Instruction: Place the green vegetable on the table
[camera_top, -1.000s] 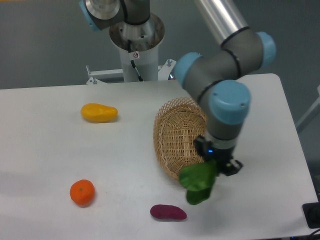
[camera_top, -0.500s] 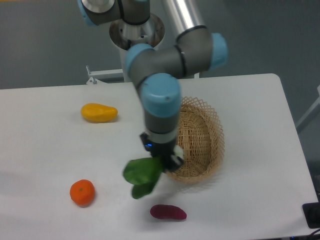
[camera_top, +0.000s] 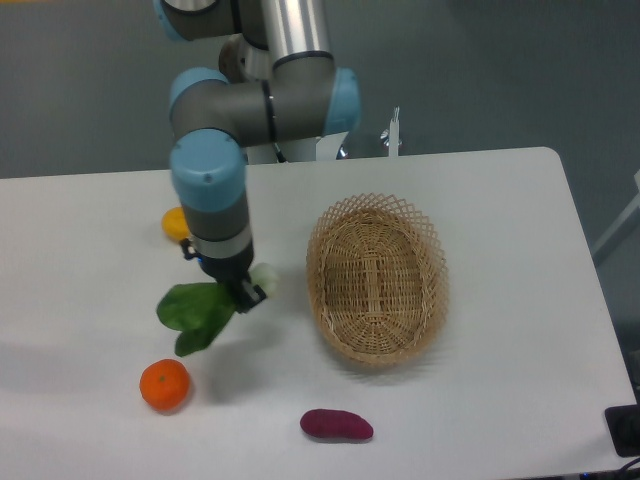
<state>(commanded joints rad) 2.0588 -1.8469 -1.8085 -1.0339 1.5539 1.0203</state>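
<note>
- Light is bright, even and diffuse, apparently from overhead; the white table (camera_top: 500, 200) reads clean with no blown-out patches.
- Shadows are soft and faint: a pale grey smudge lies on the tabletop toward 9 o'clock, and a thin one hugs the wicker basket (camera_top: 377, 277) at its 6 o'clock rim.
- A long glare streak runs down the metal arm tube (camera_top: 290, 25) at 12 o'clock.
- Sharpness is moderate, with slight softness and compression grain throughout; the grey background is smooth and featureless.
- Table edges show no obvious bending.
</note>
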